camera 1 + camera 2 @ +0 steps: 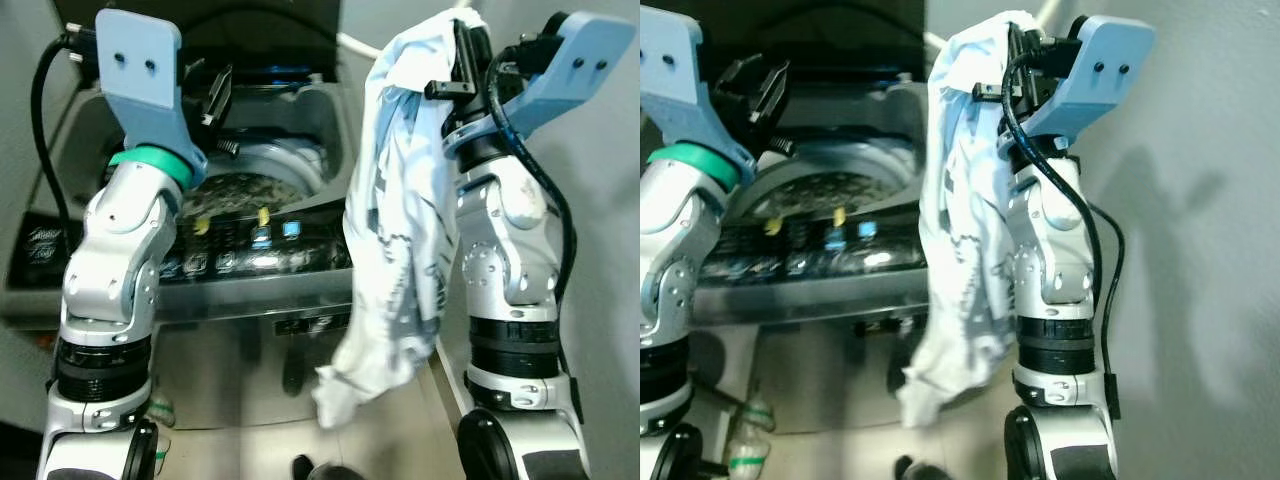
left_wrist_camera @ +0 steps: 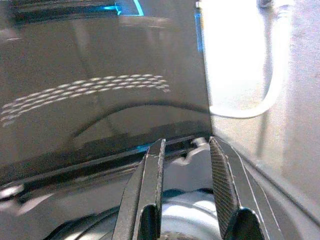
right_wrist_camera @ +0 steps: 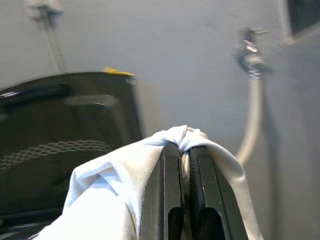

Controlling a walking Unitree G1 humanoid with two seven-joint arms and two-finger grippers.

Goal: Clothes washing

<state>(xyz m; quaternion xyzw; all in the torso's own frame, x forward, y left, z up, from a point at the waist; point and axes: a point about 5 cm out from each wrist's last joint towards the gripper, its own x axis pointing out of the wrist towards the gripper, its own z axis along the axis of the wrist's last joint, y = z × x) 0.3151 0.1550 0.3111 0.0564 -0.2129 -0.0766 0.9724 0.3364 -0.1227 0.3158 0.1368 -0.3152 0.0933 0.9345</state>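
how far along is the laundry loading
Done: the washing machine has its lid up, drum exposed. In hand: the right gripper is shut on a white printed garment hanging beside the machine. Left gripper is open over the drum. Left: drop the garment in.

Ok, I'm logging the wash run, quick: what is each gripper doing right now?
Left gripper: open, holding nothing, above the washing machine tub.
Right gripper: shut on the white shirt, which hangs beside the machine.
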